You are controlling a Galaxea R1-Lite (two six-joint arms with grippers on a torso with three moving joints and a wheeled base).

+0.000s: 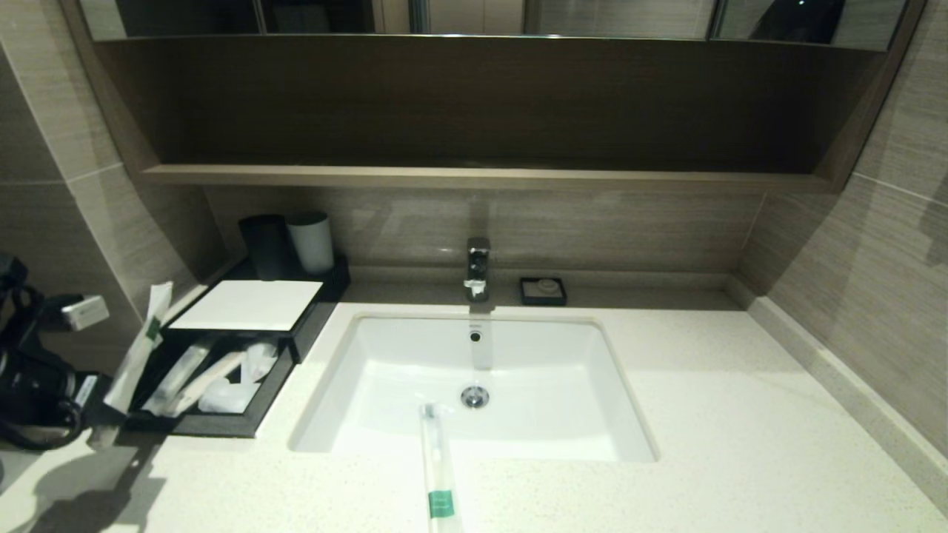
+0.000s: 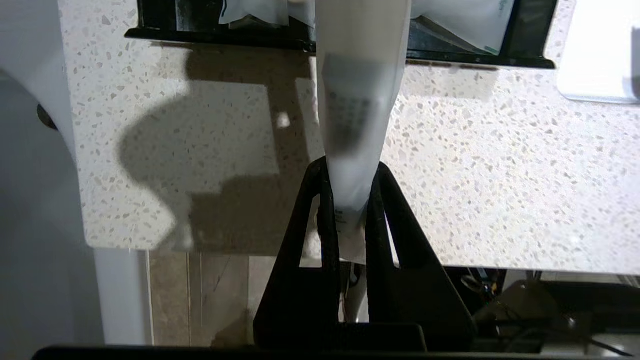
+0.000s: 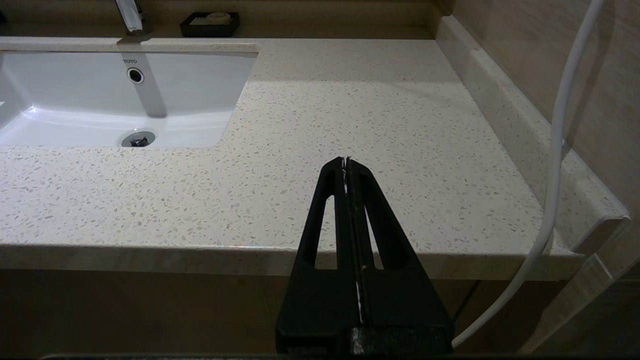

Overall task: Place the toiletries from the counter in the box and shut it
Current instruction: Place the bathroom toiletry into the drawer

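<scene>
The black box (image 1: pixel 248 305) with a white top panel stands at the counter's (image 1: pixel 740 414) back left. Its drawer (image 1: pixel 222 423) is pulled out and holds several wrapped toiletries (image 1: pixel 200 377). My left gripper (image 2: pixel 350 172) is shut on the lower end of a wrapped stick (image 2: pixel 357 100) with a green band (image 1: pixel 141 348). The stick leans up over the drawer's left front corner. A second wrapped stick with a green band (image 1: pixel 438 474) lies on the counter before the sink, its far end over the basin. My right gripper (image 3: pixel 346 162) is shut and empty, above the counter's front right edge.
The white sink (image 1: pixel 563 385) lies in the middle with a faucet (image 1: pixel 478 266) behind it. A black cup (image 1: pixel 266 244) and a white cup (image 1: pixel 311 240) stand on the back of the box. A small black soap dish (image 1: pixel 543 290) sits by the back wall. A wooden shelf (image 1: pixel 474 176) overhangs.
</scene>
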